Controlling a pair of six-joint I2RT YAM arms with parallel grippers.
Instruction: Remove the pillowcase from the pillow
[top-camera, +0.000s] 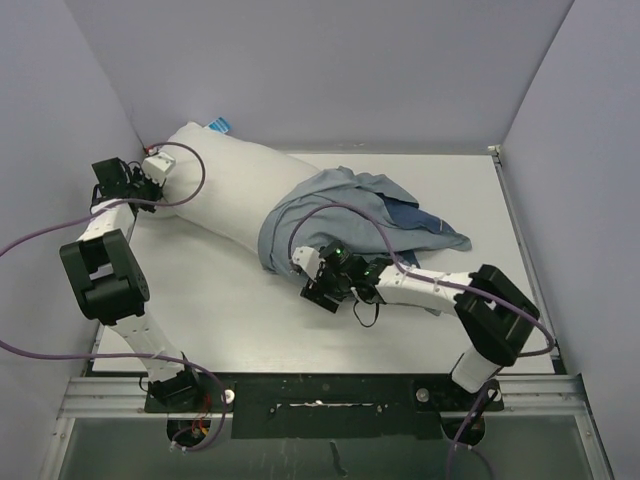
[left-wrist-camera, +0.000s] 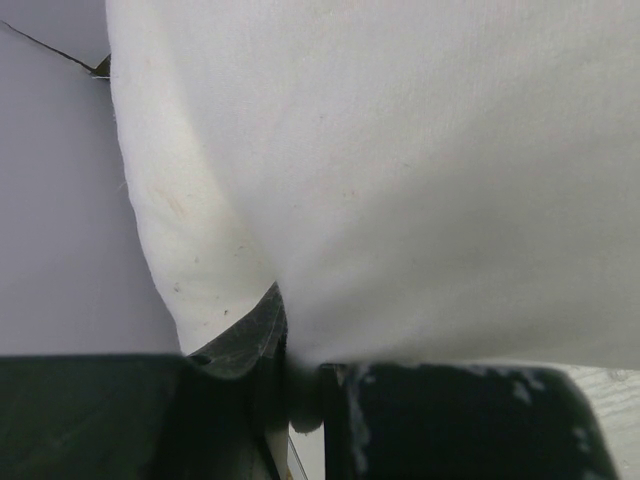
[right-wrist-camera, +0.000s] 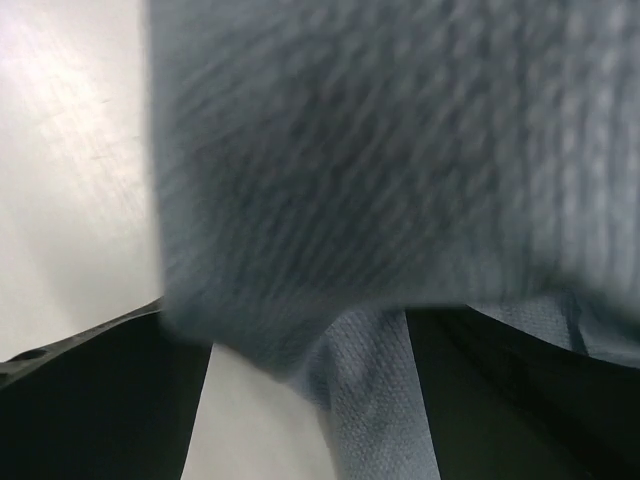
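one end is held: the pillow, lying diagonally from far-left to centre, is pinched by the left jaws, and the pillowcase, bunched over its right end, is not yet held by the right jaws.

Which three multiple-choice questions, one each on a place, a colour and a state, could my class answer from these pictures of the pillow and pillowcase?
1. Where on the pillow is the pillowcase bunched?
A. the end by the left gripper
B. the end by the right gripper
C. nowhere; it lies apart

2. What colour is the pillow?
A. white
B. blue
C. red

3. What is the left gripper doing?
A. hanging open
B. pinching pillow fabric
C. holding the pillowcase

Answers:
1 B: the top view shows blue cloth heaped over that end.
2 A: its bare length is white.
3 B: the left wrist view shows white fabric nipped between its fingers.
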